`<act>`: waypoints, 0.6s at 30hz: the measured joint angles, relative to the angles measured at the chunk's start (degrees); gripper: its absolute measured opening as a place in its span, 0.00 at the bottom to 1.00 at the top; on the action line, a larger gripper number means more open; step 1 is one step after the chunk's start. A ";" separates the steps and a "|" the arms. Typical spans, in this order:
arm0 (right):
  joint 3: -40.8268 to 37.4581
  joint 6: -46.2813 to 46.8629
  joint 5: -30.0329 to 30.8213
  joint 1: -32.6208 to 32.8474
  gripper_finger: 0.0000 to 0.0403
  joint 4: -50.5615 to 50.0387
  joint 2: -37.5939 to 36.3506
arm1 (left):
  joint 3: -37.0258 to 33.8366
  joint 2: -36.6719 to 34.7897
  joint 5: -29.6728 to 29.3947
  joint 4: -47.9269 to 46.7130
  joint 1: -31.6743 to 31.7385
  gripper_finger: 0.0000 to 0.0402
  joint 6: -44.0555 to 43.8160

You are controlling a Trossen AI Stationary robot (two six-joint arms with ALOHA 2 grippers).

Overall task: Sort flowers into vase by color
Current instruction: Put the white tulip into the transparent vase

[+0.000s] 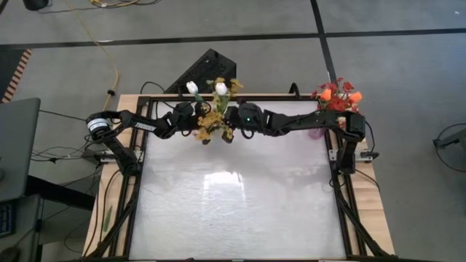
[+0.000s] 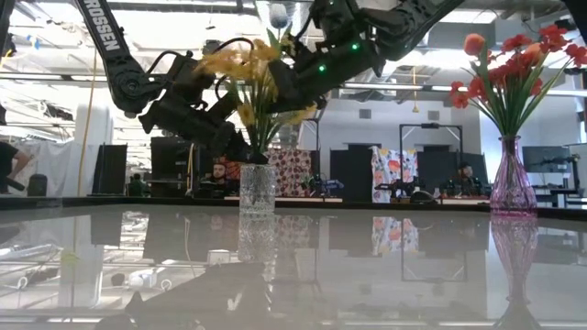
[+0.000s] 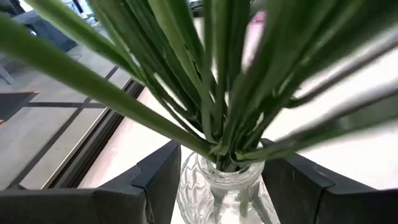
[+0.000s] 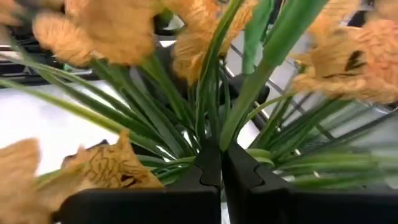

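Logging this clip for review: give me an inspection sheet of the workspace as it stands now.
Surface: white table, glossy, bare in the middle.
Job's things: clear vase with yellow and white flowers at the far edge; pink vase with red and orange flowers at the far right corner.
Clutter: small green piece, like a leaf, on the table's wooden left edge.
Grippers: left tool open around the clear vase's neck; right tool shut on a green stem.
Cables: yellow cable on the floor.
Surroundings: people at desks behind.
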 joint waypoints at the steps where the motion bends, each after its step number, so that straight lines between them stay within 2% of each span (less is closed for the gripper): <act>1: 0.00 0.16 -0.47 -0.20 0.06 -0.03 0.00 | 0.00 0.00 0.02 0.00 0.00 0.51 -0.01; 9: 0.00 2.92 -4.17 -1.50 0.06 1.51 3.57 | 0.00 0.00 0.06 -0.53 0.00 0.51 -0.06; 18: 0.00 2.71 -4.30 -1.76 0.07 0.72 4.55 | 0.00 0.00 0.24 -0.59 0.00 0.51 -0.08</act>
